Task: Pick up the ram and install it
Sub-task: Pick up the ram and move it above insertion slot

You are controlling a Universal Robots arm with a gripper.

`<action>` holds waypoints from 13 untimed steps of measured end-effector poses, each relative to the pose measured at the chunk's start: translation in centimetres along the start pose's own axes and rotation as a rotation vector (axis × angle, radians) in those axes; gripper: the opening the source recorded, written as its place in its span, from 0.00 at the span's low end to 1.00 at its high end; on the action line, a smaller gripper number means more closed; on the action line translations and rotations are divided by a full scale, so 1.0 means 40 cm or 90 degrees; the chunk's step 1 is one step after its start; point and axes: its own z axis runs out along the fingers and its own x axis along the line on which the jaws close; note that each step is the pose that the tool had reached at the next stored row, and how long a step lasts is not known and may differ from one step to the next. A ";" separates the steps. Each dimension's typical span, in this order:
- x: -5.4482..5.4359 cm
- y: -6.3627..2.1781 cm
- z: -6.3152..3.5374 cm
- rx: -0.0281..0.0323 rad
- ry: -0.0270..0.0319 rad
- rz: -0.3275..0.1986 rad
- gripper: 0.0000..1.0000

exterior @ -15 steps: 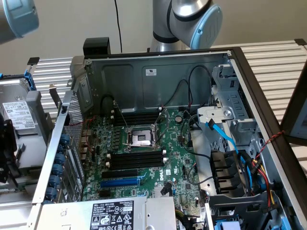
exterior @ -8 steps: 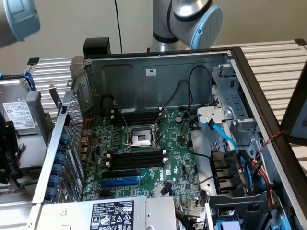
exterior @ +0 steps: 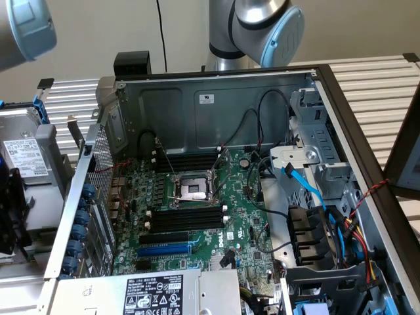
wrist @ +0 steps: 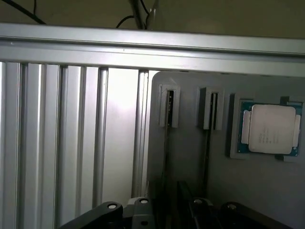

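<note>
Ram (wrist: 167, 143) stands on edge in a grey tray (wrist: 267, 191), right before the gripper (wrist: 170, 212) — its jaws spread apart, holding nothing. A second stick (wrist: 208, 143) stands just beside it, a processor (wrist: 271, 130) farther along. In the exterior view, the motherboard's black slots (exterior: 187, 216) sit empty.

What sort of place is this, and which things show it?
Probably a robotics lab bench for computer assembly: an open PC case with its motherboard, a robot arm behind it, and a processor chip in a grey tray.
</note>
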 end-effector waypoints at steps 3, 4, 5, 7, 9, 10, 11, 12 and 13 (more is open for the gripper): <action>0.000 0.000 0.004 -0.0014 -0.0005 0.000 0.32; 0.000 0.000 0.005 -0.0019 -0.0010 0.000 0.32; 0.000 0.000 0.005 -0.0022 -0.0019 0.000 0.32; 0.000 0.000 0.006 -0.0021 -0.0048 0.000 0.32; 0.000 0.000 0.007 -0.0018 -0.0069 0.000 0.32; 0.000 0.000 0.007 -0.0018 -0.0070 0.000 0.32; 0.000 0.000 0.007 -0.0018 -0.0070 0.000 0.32; 0.000 0.000 0.007 -0.0018 -0.0070 0.000 0.32; 0.000 0.000 0.007 -0.0019 -0.0070 0.000 0.32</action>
